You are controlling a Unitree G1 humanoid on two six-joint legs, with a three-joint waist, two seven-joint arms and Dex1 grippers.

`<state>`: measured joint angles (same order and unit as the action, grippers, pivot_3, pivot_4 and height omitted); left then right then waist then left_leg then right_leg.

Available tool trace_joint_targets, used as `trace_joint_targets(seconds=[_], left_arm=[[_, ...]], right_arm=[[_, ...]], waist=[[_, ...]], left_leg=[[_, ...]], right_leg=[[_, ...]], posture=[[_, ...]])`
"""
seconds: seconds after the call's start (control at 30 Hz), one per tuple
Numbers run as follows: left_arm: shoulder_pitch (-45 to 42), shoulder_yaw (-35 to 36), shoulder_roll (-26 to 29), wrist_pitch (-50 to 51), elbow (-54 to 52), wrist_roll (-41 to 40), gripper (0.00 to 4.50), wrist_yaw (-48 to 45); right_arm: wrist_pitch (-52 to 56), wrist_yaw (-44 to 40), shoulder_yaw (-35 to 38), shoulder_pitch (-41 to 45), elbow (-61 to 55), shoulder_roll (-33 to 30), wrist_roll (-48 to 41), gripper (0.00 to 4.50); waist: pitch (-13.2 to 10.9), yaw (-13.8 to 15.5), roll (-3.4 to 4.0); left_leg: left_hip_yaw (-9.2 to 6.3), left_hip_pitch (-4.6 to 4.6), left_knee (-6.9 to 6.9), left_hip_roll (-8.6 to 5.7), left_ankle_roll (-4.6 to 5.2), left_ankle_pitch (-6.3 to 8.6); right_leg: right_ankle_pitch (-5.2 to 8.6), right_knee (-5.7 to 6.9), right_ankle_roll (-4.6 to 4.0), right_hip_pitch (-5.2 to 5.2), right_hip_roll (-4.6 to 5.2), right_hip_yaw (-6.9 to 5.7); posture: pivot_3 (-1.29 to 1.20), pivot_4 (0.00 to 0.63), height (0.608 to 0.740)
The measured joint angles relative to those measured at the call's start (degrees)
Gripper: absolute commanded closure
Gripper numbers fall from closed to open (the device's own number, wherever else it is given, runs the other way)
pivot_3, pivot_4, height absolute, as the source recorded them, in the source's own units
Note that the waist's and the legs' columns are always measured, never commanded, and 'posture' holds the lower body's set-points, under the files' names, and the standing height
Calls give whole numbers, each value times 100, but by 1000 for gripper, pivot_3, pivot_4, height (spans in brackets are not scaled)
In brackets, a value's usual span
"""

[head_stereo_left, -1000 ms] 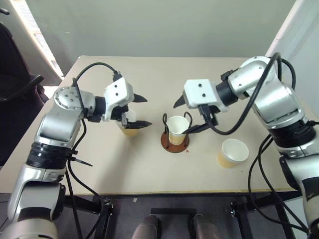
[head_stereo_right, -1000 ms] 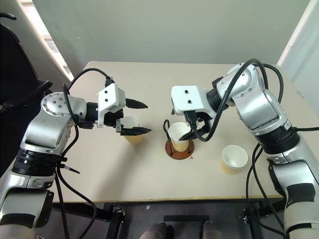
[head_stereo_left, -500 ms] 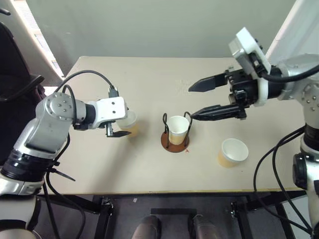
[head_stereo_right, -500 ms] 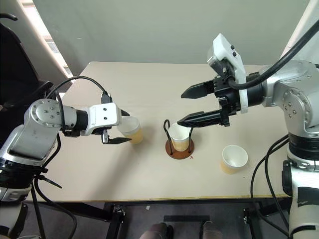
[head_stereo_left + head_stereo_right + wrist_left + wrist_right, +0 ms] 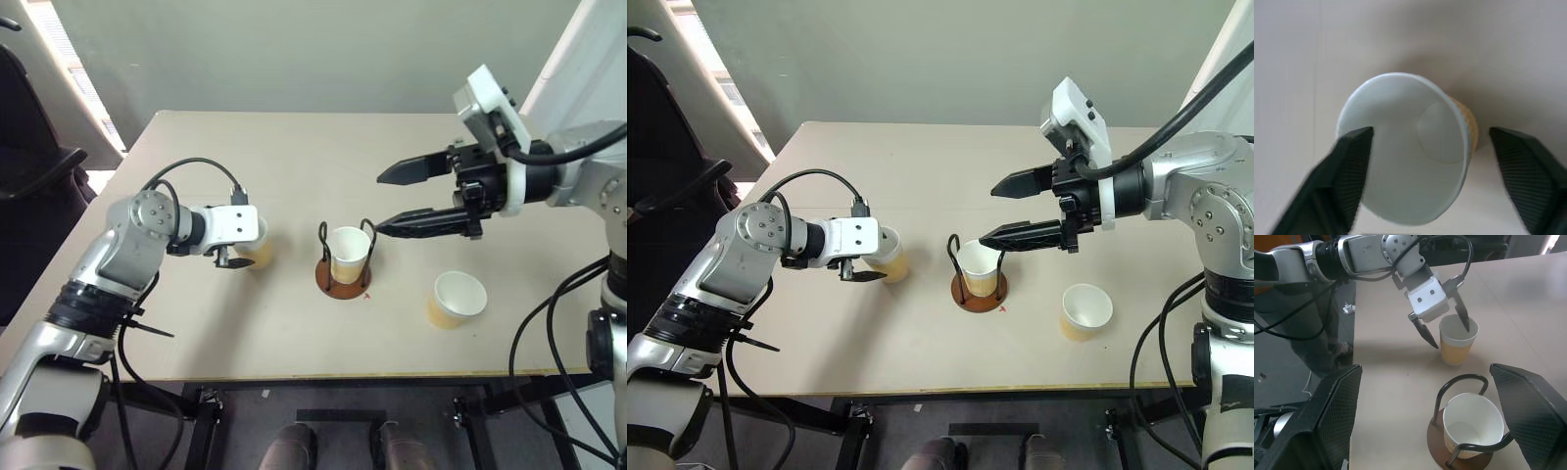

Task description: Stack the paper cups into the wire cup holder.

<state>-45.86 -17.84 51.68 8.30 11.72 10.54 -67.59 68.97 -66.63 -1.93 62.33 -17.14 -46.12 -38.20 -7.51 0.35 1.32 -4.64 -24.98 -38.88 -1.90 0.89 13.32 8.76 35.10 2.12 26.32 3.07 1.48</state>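
One paper cup (image 5: 348, 253) stands upright inside the wire cup holder (image 5: 327, 282) at mid-table. My right gripper (image 5: 379, 206) hangs open above and to the right of it, holding nothing. A second paper cup (image 5: 259, 247) stands to the holder's left. My left gripper (image 5: 1430, 131) is down at this cup with one finger (image 5: 1349, 166) at its rim and the other finger (image 5: 1528, 166) a gap away on the opposite side. The right wrist view also shows this cup (image 5: 1457, 340) and the left gripper (image 5: 1447, 330). A third cup (image 5: 458, 299) stands alone at the right front.
Everything rests on a beige table (image 5: 294, 333) with a wall behind it. A black chair (image 5: 29, 166) stands off the table's left side. Bare tabletop lies between the left cup and the holder.
My left gripper sank to the left cup and its fingers narrowed around it. My right gripper lifted away from the cup in the holder, turned, then held still.
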Motion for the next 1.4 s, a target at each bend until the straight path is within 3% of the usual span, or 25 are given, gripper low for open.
trace_joint_targets(seconds=[0.23, 0.27, 0.53, 0.83, 1.2, 1.4], left_arm=[[-2, -8, -4, -270, 133, -21, 4320, -366], [-2, -8, -6, -282, 144, -35, 4464, -411], [-76, 167, -150, -51, -23, -720, 4464, -1025], [-1868, 517, -658, 913, -357, -2080, 4464, -1863], [-2855, -23, -1523, 428, 994, -2290, 4464, -2244], [-3138, -646, -1973, -261, 1883, -2270, 4464, -2251]], right_arm=[[-109, 61, -2, -72, 11, -175, -93, 128], [-134, 67, -2, -76, 24, -210, -94, 128], [-737, -98, -42, -284, 194, -805, 50, 128], [-1275, -235, -97, -785, 37, -1213, 229, 128], [-532, 135, 749, -1436, -701, -1707, -514, 128], [101, 526, 1411, -1154, -897, -2008, -1235, 128]], waist=[[0, 3, 0], [0, 3, 0], [0, 21, -2], [0, 33, -2], [0, 57, -2], [-1, 67, -3]], left_leg=[[1, -3, -1, 0, 3, 2], [0, -3, -1, 0, 3, 2], [0, -8, -4, 0, 14, 9], [16, -13, -18, 0, 36, 21], [25, -18, -24, 0, 52, 26], [32, -24, -26, 0, 59, 31]], right_leg=[[0, -6, 4, 0, 0, 1], [0, -5, 4, 0, 0, 1], [-4, -4, 9, -1, 1, -2], [-22, -16, 41, -11, 7, 4], [-33, -21, 91, -17, 14, 5], [-33, -26, 124, -15, 18, 7]], posture=[[0, 150, 740], [0, 150, 740], [0, 150, 740], [0, 150, 740], [0, 150, 740], [0, 150, 740]])
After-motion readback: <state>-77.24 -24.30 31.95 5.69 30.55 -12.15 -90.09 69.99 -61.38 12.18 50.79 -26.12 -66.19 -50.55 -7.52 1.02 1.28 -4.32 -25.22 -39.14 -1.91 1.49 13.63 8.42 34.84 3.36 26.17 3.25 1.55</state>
